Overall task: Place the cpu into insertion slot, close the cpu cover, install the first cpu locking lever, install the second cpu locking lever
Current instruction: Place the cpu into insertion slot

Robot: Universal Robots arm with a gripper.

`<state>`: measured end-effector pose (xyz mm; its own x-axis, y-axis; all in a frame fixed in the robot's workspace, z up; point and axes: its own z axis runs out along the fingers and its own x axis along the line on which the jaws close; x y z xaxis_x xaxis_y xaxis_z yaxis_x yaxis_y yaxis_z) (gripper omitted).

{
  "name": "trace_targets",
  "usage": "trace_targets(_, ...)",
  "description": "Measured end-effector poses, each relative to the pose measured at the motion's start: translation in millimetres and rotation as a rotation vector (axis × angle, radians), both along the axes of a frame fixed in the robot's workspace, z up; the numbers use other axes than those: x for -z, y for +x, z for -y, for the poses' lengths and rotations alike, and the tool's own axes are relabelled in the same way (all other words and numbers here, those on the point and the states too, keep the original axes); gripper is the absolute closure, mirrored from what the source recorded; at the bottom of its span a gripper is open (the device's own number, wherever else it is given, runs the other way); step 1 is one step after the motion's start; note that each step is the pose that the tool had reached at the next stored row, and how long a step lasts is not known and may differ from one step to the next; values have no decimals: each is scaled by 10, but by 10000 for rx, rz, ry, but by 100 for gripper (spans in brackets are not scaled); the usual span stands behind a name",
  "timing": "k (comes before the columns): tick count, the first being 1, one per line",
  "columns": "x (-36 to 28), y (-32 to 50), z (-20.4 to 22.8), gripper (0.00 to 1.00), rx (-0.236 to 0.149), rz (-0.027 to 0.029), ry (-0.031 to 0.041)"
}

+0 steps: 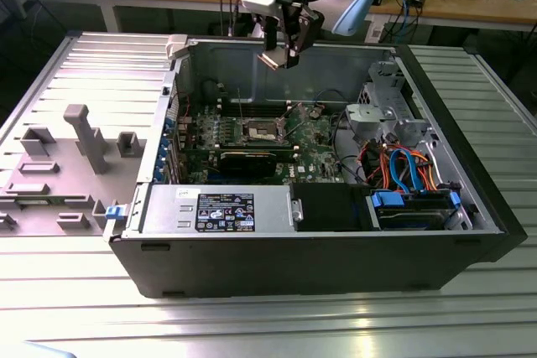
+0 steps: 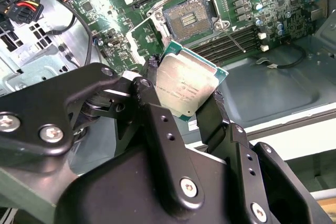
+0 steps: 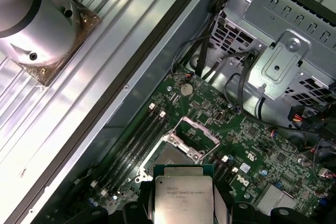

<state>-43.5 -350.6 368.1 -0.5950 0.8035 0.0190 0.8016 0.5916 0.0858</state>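
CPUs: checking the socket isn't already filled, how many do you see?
1: the cpu, clamped in the gripper above the board; the insertion slot sits open and empty.

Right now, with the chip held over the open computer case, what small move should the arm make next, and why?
Probably lower slowly toward the small square socket with the dark centre. The jaws hold the small flat silvery-tan square chip by its edges, well above the green motherboard, and the socket's silvery metal frame cover stands open.
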Motion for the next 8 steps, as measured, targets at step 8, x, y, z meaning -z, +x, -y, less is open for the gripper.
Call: trace_targets(8, 5, 0, 0, 46, 439, 0, -3)
